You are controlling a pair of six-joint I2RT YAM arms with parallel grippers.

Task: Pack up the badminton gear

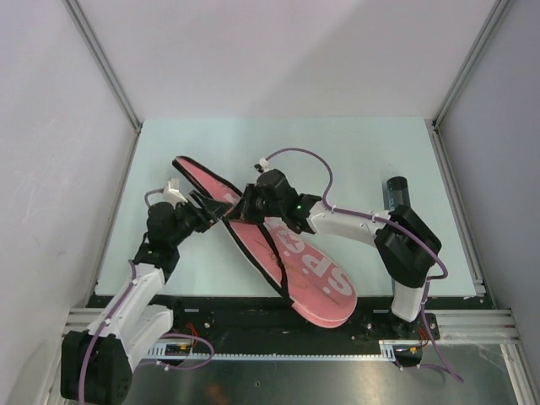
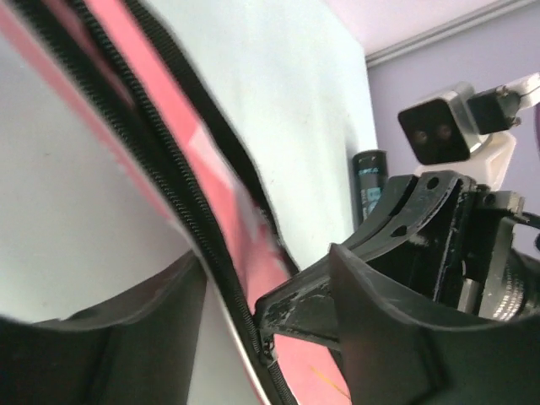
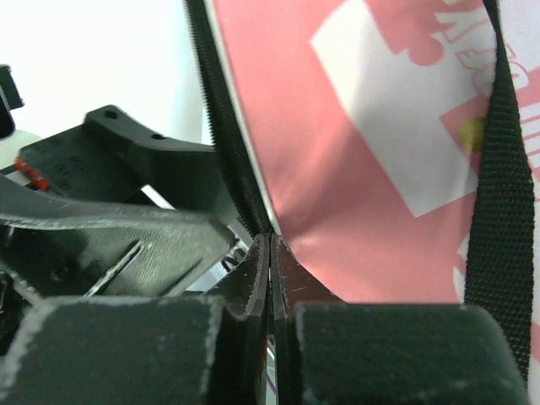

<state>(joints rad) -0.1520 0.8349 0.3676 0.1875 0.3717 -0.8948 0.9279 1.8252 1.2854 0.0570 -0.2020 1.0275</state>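
Pink bag [image 1: 321, 278] lying diag across table [image 1: 363, 143], dark tube [image 1: 396, 191] standing well apart at far R. R claw [image 3: 270, 253] pinching bag's zip edge, jaws closed tight. L claw [image 1: 213, 211] straddling same edge just beside, jaws gaping.

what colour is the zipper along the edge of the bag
The zipper is black, edging the pink bag; the left wrist view shows it best.

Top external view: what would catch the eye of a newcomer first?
The big pink bag with white lettering lies diagonally across the middle of the table. Both grippers meet at its black zipper edge: the right gripper is shut on it, the left gripper open around it. A dark tube stands at the right.
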